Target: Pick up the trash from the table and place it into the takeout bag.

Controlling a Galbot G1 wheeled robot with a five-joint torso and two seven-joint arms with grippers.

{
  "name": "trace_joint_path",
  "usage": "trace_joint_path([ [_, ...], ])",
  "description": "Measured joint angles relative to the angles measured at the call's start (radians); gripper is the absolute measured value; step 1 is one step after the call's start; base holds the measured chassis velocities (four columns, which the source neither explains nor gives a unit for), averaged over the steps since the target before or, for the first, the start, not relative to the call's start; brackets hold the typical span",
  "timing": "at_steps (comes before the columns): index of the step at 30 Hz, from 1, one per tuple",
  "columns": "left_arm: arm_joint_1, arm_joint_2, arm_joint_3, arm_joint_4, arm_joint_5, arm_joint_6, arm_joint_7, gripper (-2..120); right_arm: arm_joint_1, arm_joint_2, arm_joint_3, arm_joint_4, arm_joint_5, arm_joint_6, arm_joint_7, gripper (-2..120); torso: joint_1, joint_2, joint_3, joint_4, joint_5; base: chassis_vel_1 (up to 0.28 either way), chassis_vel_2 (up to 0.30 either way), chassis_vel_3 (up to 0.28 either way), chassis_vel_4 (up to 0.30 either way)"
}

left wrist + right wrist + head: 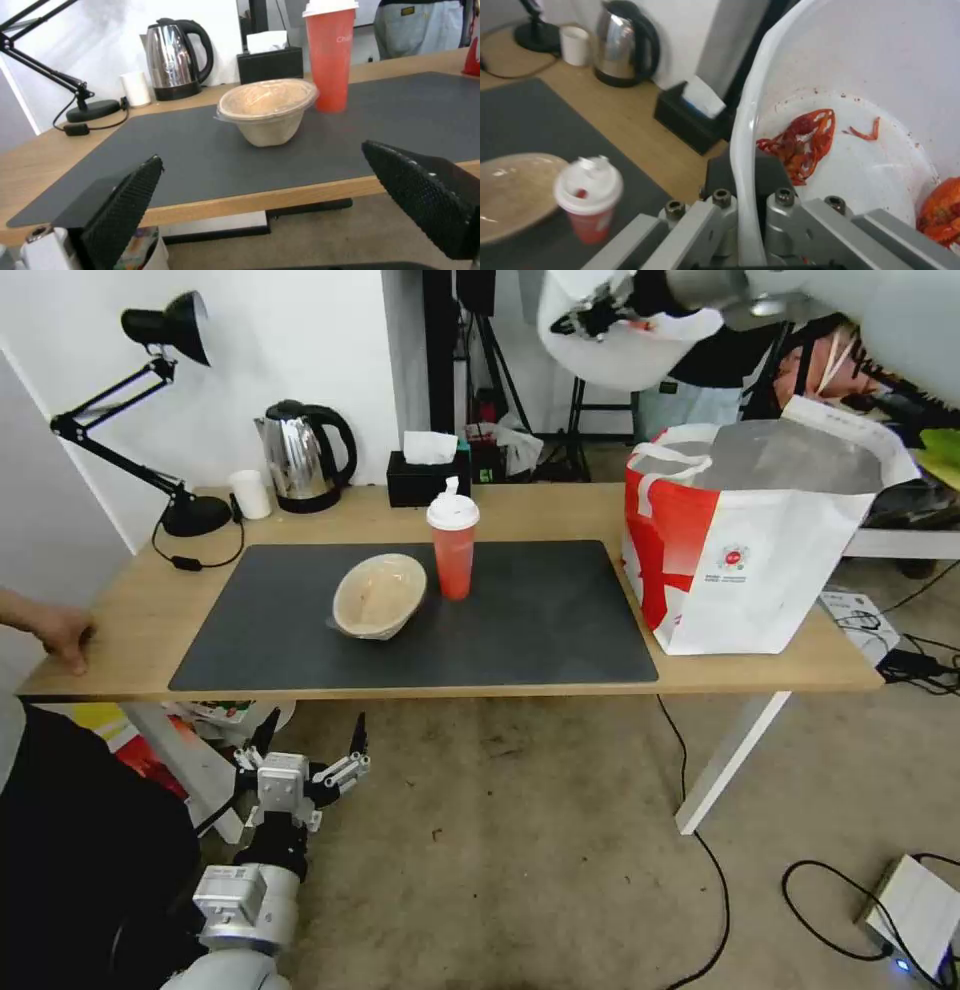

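surface [130, 620]: light wood with a dark grey mat [500, 630] across the middle of the frame.
paper bowl [379, 595]: beige, tilted on the mat, centre of the head view, just beside the red cup.
red cup [453, 547]: white lid, upright on the mat, right of the paper bowl.
takeout bag [760, 560]: white with a red side panel, open at the top, standing on the surface at the right of the frame.
white bowl [620, 340]: held high at the upper middle of the frame, up and left of the bag's mouth; red crayfish shells [802, 144] lie inside.
right tool [745, 210]: clenched on the white bowl's rim, one finger on each side of the wall.
left tool [310, 738]: released, fingers spread, lower left of the frame, below the surface's front edge.
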State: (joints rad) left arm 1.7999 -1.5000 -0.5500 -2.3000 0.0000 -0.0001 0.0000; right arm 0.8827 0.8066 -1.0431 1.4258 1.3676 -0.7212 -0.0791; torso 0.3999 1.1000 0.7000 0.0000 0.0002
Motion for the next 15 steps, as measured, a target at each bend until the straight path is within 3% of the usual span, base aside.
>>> trace_joint_path([
  [7,0.000,0.000,0.000,0.000,0.000,0.000,0.000,100,-0.030,-0.038,0.000,-0.026,-0.022,0.000,-0.010,0,0.000,0.000,0.000,0.0000,-0.0001,0.000,0.000,0.000,0.000],
  [15,0.000,0.000,0.000,0.000,0.000,0.000,0.000,100,-0.168,-0.109,0.118,0.011,-0.023,0.000,0.019,0,0.000,0.000,0.000,0.0000,-0.0001,0.000,0.000,0.000,0.000],
])
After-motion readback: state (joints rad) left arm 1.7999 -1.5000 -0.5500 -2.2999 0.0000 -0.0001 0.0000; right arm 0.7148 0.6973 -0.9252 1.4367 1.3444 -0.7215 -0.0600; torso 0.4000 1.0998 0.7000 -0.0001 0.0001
